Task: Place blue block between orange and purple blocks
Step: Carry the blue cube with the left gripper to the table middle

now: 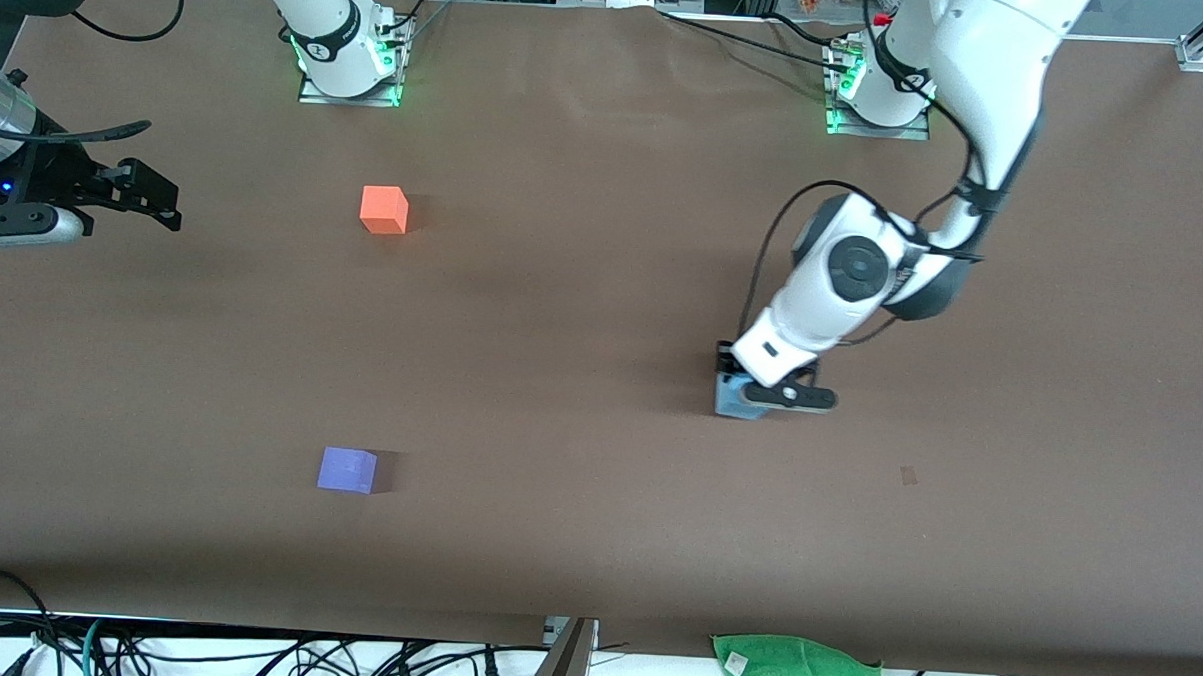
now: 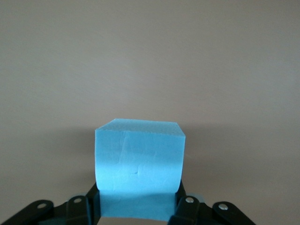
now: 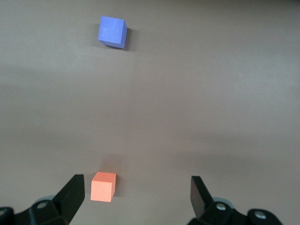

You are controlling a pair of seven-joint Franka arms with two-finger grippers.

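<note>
Blue block (image 1: 737, 398) sits on the table (image 1: 601, 358) toward my left arm's end, and my left gripper (image 1: 760, 389) is down on it, fingers (image 2: 187, 208) closed against two of its sides; the left wrist view shows the cube filling the space between them, its base seemingly on the surface, so I judge the grasp made and the lift not yet begun. Nearest the front camera of the three cubes is the purple block (image 1: 347, 469), toward my right arm's end; the blue one lies a little farther from the camera. Farthest is the orange block (image 1: 384, 209), almost in line with the purple one and well apart from it, which leaves a bare stretch between them where I judge the blue cube belongs. My right gripper (image 1: 131, 197) waits in the air at the right arm's end of the table, jaws spread wide and holding nothing; its camera looks over the orange and purple cubes.
</note>
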